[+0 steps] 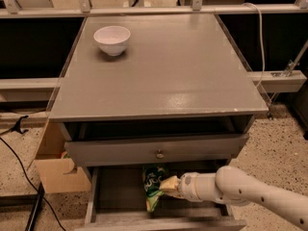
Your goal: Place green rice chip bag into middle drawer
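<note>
Where the two yellowish jaws meet, low in the middle of the frame, they are pinched on the right edge of the green rice chip bag (153, 183). The gripper (167, 186) points to the left. It sits inside the middle drawer (109, 192), which is pulled open at the bottom of the frame.

The bag is inside this drawer too, near the middle of the tray. It stands up tall and leans a little. Its top is tucked just under the drawer above, and its bottom hangs down near the front of the tray. I cannot tell if the bottom rests on the tray floor.

Behind the gripper, the white arm (250, 191) comes in from the lower right corner of the frame. It has a round joint and small dark dots on it.

Just above the bag is the upper drawer (115, 151). It is pulled out a little, and a small round knob (160, 154) sits on its front. Above that is the flat gray top of the cabinet (173, 76). A white bowl (112, 39) stands on it in the upper left part, well apart from the bag.

At the lower left, beside the cabinet, is a cardboard box (57, 175). A black cable (17, 165) lies on the speckled floor (284, 143) near it. A white cable (260, 37) hangs down at the upper right.
</note>
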`<state>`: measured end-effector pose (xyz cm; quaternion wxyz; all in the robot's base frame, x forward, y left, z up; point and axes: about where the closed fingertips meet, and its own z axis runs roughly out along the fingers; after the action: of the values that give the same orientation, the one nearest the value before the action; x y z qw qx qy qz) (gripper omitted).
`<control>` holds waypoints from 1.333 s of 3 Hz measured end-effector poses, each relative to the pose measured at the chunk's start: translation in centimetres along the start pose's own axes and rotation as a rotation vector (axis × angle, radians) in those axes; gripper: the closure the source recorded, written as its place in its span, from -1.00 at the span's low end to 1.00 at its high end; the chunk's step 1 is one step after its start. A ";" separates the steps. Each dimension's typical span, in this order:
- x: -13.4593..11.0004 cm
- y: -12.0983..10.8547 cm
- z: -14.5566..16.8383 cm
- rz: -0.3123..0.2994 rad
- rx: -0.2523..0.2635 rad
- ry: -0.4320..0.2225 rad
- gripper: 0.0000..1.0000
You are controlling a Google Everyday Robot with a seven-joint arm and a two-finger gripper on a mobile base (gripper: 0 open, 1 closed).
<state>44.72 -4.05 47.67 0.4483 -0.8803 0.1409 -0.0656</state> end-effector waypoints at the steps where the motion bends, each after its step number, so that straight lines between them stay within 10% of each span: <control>1: 1.2 0.4 0.7 -0.042 0.020 0.018 1.00; 4: 1.9 3.3 2.7 -0.122 -0.056 0.018 1.00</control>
<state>46.57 -4.37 43.39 0.4174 -0.8988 0.0926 -0.0967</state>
